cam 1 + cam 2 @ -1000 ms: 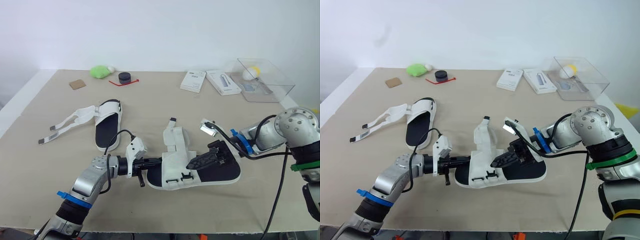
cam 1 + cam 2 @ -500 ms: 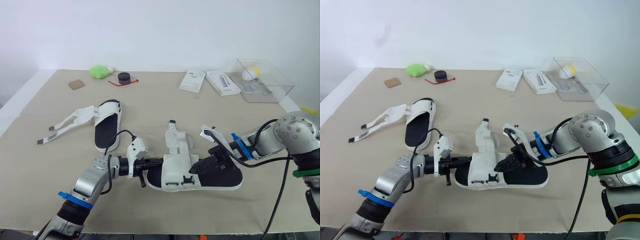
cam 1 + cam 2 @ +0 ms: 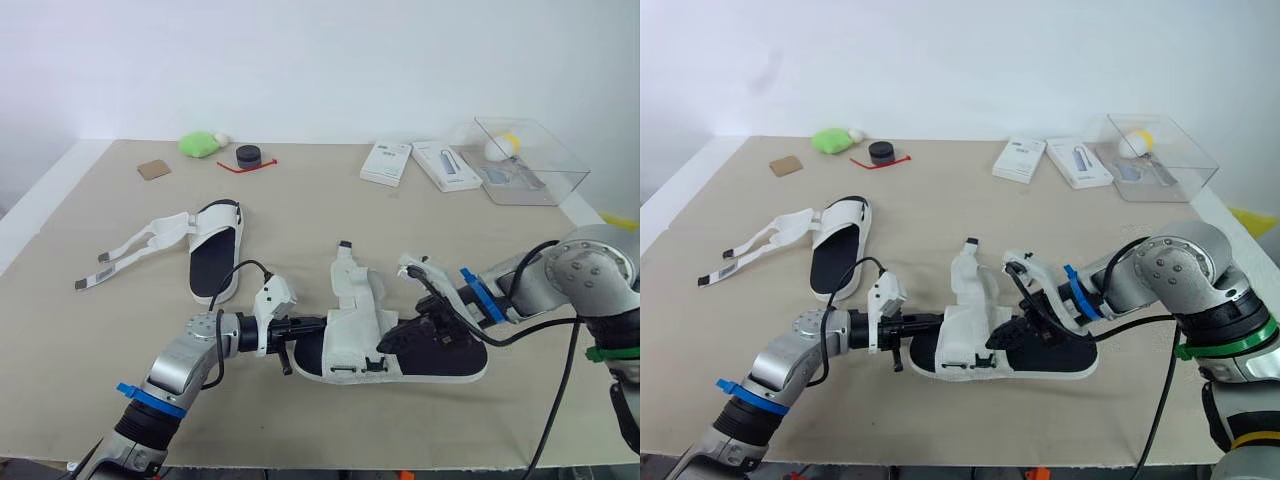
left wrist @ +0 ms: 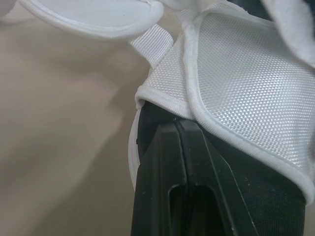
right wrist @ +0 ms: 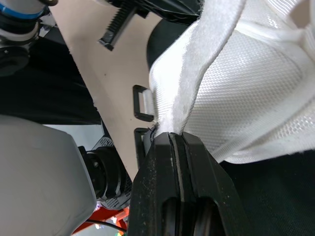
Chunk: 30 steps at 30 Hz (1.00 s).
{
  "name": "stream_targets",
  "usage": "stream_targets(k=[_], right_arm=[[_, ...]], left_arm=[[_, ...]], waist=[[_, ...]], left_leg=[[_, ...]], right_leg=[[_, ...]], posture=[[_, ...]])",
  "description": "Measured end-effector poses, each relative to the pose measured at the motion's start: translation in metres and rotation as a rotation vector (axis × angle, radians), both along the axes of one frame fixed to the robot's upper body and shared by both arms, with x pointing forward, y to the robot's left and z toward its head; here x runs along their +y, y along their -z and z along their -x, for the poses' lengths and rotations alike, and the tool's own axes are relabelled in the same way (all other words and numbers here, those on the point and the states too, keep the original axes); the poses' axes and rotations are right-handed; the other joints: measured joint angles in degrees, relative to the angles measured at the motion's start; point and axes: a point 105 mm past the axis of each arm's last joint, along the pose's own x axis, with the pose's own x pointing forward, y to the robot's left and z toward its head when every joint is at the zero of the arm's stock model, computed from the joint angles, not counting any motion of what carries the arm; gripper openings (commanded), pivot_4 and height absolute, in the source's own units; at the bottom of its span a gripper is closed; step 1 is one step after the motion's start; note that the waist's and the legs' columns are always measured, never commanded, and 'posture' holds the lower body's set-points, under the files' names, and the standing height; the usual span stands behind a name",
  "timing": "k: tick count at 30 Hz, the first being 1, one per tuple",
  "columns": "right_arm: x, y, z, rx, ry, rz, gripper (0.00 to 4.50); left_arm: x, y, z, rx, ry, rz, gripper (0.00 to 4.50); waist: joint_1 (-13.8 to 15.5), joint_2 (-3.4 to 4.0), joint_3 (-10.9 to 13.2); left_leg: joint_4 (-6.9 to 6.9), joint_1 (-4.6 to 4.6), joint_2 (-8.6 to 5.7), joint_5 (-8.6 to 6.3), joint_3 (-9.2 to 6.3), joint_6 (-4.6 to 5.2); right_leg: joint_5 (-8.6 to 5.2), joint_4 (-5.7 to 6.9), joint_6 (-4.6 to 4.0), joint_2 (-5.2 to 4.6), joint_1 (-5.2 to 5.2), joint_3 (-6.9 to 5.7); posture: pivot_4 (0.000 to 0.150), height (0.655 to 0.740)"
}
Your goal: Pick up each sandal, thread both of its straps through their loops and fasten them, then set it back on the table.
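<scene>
1. At the left of the counter [image 3: 90, 330] lies the far sandal [image 3: 215, 250]. Nothing holds it, and its two loose straps [image 3: 130, 245] trail flat toward the left edge, unthreaded.
2. The left jaws reach in from the left and are clenched on the left end of the near sandal [image 3: 440, 355], biting its black sole under the white mesh upper [image 4: 246, 73].
3. The near sandal sits at the counter's front centre, between the two arms. Its long axis runs left to right and its upper stands up toward the left end. Whether the sole rests on the counter or hangs just above it, I cannot tell.
4. The right jaws come in from the right across the footbed and are clamped on a white strap [image 5: 206, 64] of this sandal. A black loop [image 5: 141, 103] sits just beside them on the sandal's near side.
5. The coming move likely turns on that pairing: the loop lies just ahead of the right jaws, toward the left arm. The right arm is nearer and would feed the strap, while the left arm steadies the sandal along its length.
6. Count: two sandals, one in hand and one waiting. At the back of the counter, from left to right, are one tan square [image 3: 154, 169], one green lump [image 3: 198, 143], one black disc [image 3: 249, 156], two white boxes [image 3: 386, 161] and one clear tub [image 3: 525, 158].
</scene>
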Motion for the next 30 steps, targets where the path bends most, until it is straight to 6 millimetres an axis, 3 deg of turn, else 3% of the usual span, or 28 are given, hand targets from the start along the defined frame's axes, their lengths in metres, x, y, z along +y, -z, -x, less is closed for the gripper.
stream_targets(k=[14, 15, 17, 24, 25, 27, 30], right_arm=[[0.002, 0.005, 0.011, -0.044, -0.069, 0.029, 0.03], [0.002, 0.004, 0.010, -0.048, -0.068, 0.023, 0.50], [0.002, 0.001, 0.010, -0.048, -0.066, 0.014, 0.86], [0.009, -0.019, -0.014, -0.064, 0.000, -0.090, 4.28], [0.011, -0.022, -0.020, -0.077, 0.021, -0.109, 4.40], [0.013, -0.022, -0.026, -0.079, 0.047, -0.123, 4.40], [0.018, -0.018, -0.033, -0.077, 0.077, -0.128, 3.18]], left_arm=[[0.000, 0.000, -0.001, -0.002, -0.008, -0.002, 0.00], [0.000, 0.000, -0.001, -0.002, -0.008, -0.002, 0.00], [0.000, 0.000, -0.001, -0.001, -0.009, -0.002, 0.00], [0.003, 0.001, -0.003, 0.000, -0.016, -0.006, 0.00], [0.002, 0.000, -0.003, -0.001, -0.014, -0.006, 0.00], [0.002, 0.000, -0.003, 0.000, -0.013, -0.006, 0.00], [0.001, 0.000, -0.002, -0.001, -0.008, -0.005, 0.00]], waist=[[0.0, -0.02, 0.0], [0.0, -0.01, 0.0], [0.0, -0.01, 0.0], [-0.1, -0.01, 0.1], [-0.1, 0.00, 0.1], [-0.1, -0.04, 0.0], [0.0, 0.01, 0.1]], left_leg=[[0.00, 0.03, 0.00, -0.01, -0.01, -0.01], [0.00, 0.03, 0.00, 0.00, -0.01, -0.01], [0.00, 0.03, 0.00, 0.00, -0.01, -0.01], [0.01, 0.10, 0.00, 0.00, -0.01, 0.00], [0.01, 0.09, 0.00, 0.00, -0.01, 0.00], [0.01, 0.10, 0.01, 0.01, -0.01, 0.01], [0.01, 0.07, -0.01, 0.01, -0.02, 0.01]], right_leg=[[0.00, 0.00, 0.01, 0.00, -0.02, -0.01], [0.00, 0.00, 0.01, 0.00, -0.02, 0.00], [0.00, 0.00, 0.01, 0.00, -0.02, 0.00], [0.00, 0.00, 0.00, 0.00, -0.07, 0.00], [0.00, 0.00, 0.00, -0.01, -0.08, 0.00], [0.01, 0.02, -0.01, 0.00, -0.08, 0.00], [0.12, 0.03, 0.02, 0.00, -0.07, 0.01]], posture=[[0.150, 0.7400], [0.150, 0.7400], [0.150, 0.7400], [0.150, 0.7400], [0.150, 0.7400], [0.150, 0.7400], [0.150, 0.7400]])
